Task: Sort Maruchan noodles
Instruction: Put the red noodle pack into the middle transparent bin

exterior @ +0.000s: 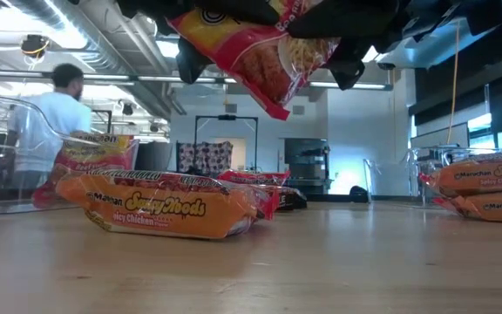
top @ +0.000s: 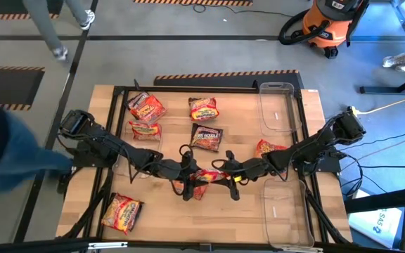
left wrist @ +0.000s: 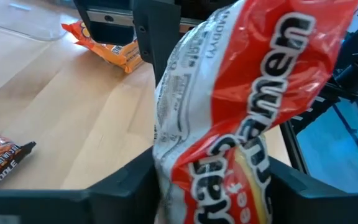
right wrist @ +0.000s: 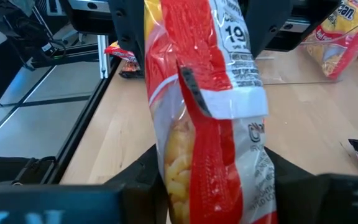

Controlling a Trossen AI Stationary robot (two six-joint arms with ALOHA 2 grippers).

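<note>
Both pincers meet over the near middle of the table on one crinkly red-and-yellow ramen packet (top: 204, 181), lifted clear of the wood. The left gripper (top: 186, 184) has its dark fingers on either side of the glossy wrapper; whether they press it or stand just off it I cannot tell. The right gripper (top: 229, 184) is clamped on the packet's other end, its fingers pinching the creased plastic.

Beyond the pincers lie a dark maroon packet (top: 207, 137) and an orange-red packet (top: 203, 108), both flat and rectangular. Farther to the left gripper's side are two more packets (top: 146, 107) (top: 145, 129), and one packet (top: 121, 212) rests near the front edge.

The wooden table (top: 245, 218) has pale planks edged by a black frame. The floor around it is grey concrete; an orange shop vacuum (top: 327, 24) stands behind, and a person (exterior: 49, 118) in a pale shirt is beyond the table.

A clear plastic bin (top: 278, 105) beside the right arm shows no packets; just beside it lies an orange packet (top: 267, 148). Another clear bin (top: 285, 211) sits nearer the front.
</note>
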